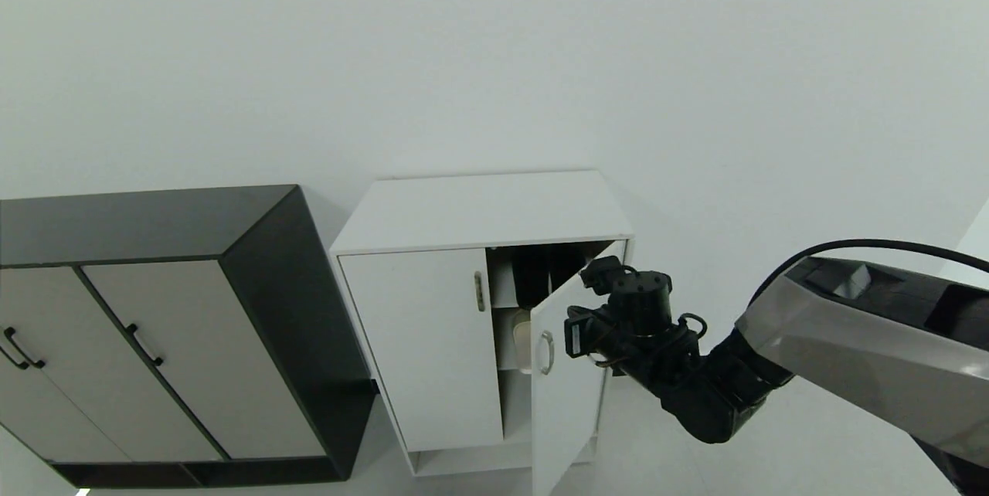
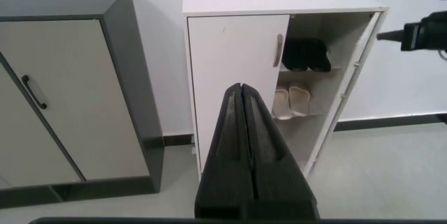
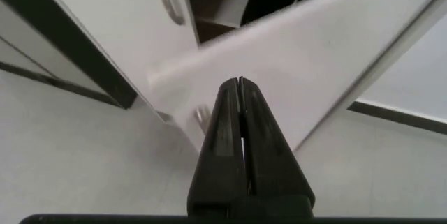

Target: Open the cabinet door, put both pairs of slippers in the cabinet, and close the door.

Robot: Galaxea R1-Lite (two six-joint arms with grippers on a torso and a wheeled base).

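— The right gripper (image 3: 239, 88) has its fingers pressed flat together with nothing between them. Is it on the door (image 1: 568, 395) yet?

— It's at the outer face, up near the top corner. From here I can't tell if it touches or sits just off it. The left gripper (image 2: 241, 91) is pinched closed too and empty, held well back, pointing at the white cabinet (image 1: 479, 210).

— And the slippers?

— Both pairs are inside. The dark slippers (image 2: 307, 54) are on the upper shelf and the pale slippers (image 2: 292, 102) are on the shelf below, side by side, toes in. I'd say only the closing is left.

— So it just shoves?

— I'd want it gentler than that. The door stands roughly half open, so the push should follow the hinge's arc rather than go straight ahead. The contact would be better nearer the handle (image 1: 547, 351) side, away from the hinge, where less force is needed. Closed fingers make a decent blunt pusher, but they could skid on that smooth panel.

— Anything in the way?

— Nothing pokes past the shelf edges that I can see. The left-hand door (image 1: 425, 341) is shut, and the black cabinet (image 1: 154, 225) stands well aside.
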